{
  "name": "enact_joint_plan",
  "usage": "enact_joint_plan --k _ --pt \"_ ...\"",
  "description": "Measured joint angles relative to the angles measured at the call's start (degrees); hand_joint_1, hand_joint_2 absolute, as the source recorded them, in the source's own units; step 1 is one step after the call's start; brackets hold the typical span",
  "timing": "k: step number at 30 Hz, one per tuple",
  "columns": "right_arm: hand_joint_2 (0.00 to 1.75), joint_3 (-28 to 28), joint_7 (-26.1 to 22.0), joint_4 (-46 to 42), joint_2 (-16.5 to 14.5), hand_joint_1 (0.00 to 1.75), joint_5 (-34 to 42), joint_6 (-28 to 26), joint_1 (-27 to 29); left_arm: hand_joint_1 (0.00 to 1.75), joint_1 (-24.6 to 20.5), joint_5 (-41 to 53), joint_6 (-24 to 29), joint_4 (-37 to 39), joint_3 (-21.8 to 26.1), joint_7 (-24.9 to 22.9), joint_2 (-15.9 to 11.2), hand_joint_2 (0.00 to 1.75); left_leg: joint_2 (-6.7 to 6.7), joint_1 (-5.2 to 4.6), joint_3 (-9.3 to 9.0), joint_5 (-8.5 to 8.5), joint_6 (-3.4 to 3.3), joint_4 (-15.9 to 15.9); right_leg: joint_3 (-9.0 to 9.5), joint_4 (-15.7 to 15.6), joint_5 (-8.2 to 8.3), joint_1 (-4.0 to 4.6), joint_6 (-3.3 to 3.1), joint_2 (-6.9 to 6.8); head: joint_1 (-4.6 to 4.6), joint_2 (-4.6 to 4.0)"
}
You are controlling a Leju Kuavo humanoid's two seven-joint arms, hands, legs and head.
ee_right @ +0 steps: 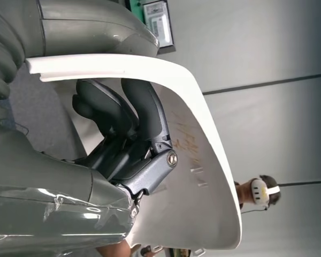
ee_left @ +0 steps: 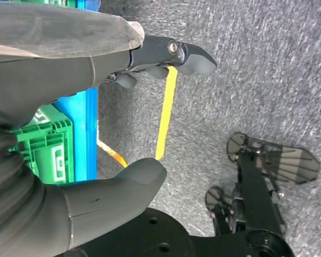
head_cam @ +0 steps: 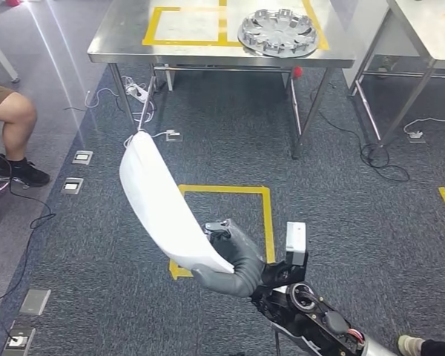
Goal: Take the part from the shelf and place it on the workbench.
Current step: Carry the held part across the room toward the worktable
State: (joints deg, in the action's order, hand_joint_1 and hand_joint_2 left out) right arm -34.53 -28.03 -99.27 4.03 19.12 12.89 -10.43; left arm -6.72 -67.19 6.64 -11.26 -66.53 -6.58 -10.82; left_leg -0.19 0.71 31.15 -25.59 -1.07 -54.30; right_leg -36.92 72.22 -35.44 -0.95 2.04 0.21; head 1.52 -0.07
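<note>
- One white curved part [head_cam: 159, 204] sits clamped in our right hand [head_cam: 237, 259], held out above the carpet, well short of the worktop [head_cam: 119, 41].
- Our left hand [ee_left: 90, 123] hangs loose, grasping nothing.
- Held by one end, the part could pivot and slip out.
- The wheel cover [head_cam: 277, 32] crowds one worktop corner; we risk hitting it when setting down.

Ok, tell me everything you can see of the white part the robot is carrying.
The white part is a smooth, curved panel, plastic by its look, long and tapering to a rounded tip that points toward the steel workbench. The right hand grips its nearer end, thumb on one face and fingers curled against the hollow inner face, which bears faint brownish marks. It hangs tilted above the grey carpet, touching nothing else.
</note>
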Motion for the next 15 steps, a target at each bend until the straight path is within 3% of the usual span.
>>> enact_joint_plan --k 1,2,4,5,7,10,11,13,14,15 --pt "1.75 0.0 0.01 0.0 0.01 1.75 0.0 -0.01 0.09 0.0 0.04 0.01 -0.02 0.0 0.0 0.0 0.0 1.75 -0.08 -0.09 -0.67 -0.46 0.02 0.0 -0.33 -0.81 1.71 0.02 -0.17 0.0 0.21 0.0" --pt "1.75 0.0 0.01 -0.01 0.01 1.75 0.0 -0.02 0.14 0.0 0.08 0.02 -0.05 0.0 0.0 0.0 0.01 1.75 -0.17 -0.17 -1.46 -0.96 0.08 0.0 0.32 -3.71 4.42 0.12 -0.47 0.01 0.47 0.0" --pt "1.75 0.01 0.0 -0.07 0.02 1.75 0.0 -0.02 0.15 0.0 0.11 0.06 -0.13 0.0 0.0 0.01 0.12 1.75 -0.3 -0.32 -2.77 -1.98 0.37 0.05 2.69 -11.24 9.48 0.49 -1.34 0.02 0.79 0.0" --pt "1.75 0.02 0.0 -0.11 0.03 1.75 0.0 -0.02 0.14 0.0 0.07 0.08 -0.15 0.0 0.0 0.01 0.19 1.75 -0.35 -0.37 -3.08 -2.33 0.6 0.04 3.75 -13.91 10.59 0.71 -1.73 0.02 0.85 0.0" --pt "1.75 0.03 0.0 -0.2 0.03 1.75 0.01 -0.05 0.15 0.0 -0.11 0.09 -0.17 0.0 0.0 0.02 0.25 1.75 -0.34 -0.37 -3.17 -2.62 1.17 0.22 4.64 -15.58 10.45 1.02 -2.12 0.1 0.79 0.0" --pt "1.75 0.04 -0.02 -0.43 0.02 1.75 0.02 -0.09 0.12 0.0 -0.25 0.09 -0.17 0.0 0.0 0.01 0.19 1.75 -0.15 -0.36 -3.01 -3.55 2.1 -0.77 5.88 -17.12 10.29 0.56 -2.6 0.21 0.62 0.0" --pt "1.75 0.04 -0.04 -0.52 0.02 1.75 0.02 -0.08 0.09 0.0 -0.3 0.09 -0.17 0.0 0.0 0.01 0.17 1.75 -0.12 -0.34 -1.83 -4.62 2.4 -3.21 6.47 -17.67 10.25 0.36 -2.81 0.14 0.3 0.0" --pt "1.75 0.04 -0.05 -0.59 0.02 1.75 0.02 -0.08 0.08 0.0 -0.33 0.09 -0.17 0.0 0.0 0.02 0.19 1.75 -0.1 -0.14 2.95 -7.34 2.84 -11.15 7.14 -18.05 9.86 0.32 -3.22 -0.07 -0.45 0.0" --pt "1.75 0.04 -0.03 -0.61 0.02 1.75 0.02 -0.08 0.13 0.0 -0.25 0.09 -0.17 0.0 0.0 0.02 0.19 1.75 -0.1 -0.02 5.6 -8.1 3.03 -14.82 7.38 -18.06 9.59 0.32 -3.33 -0.11 -0.73 0.0" --pt "1.75 0.03 -0.01 -0.61 0.03 1.75 0.02 -0.08 0.21 0.0 -0.13 0.09 -0.17 0.0 0.0 0.02 0.18 1.75 -0.09 0.11 7.46 -7.76 3.2 -16.72 7.68 -18.06 9.27 0.31 -3.36 -0.09 -0.97 0.0"
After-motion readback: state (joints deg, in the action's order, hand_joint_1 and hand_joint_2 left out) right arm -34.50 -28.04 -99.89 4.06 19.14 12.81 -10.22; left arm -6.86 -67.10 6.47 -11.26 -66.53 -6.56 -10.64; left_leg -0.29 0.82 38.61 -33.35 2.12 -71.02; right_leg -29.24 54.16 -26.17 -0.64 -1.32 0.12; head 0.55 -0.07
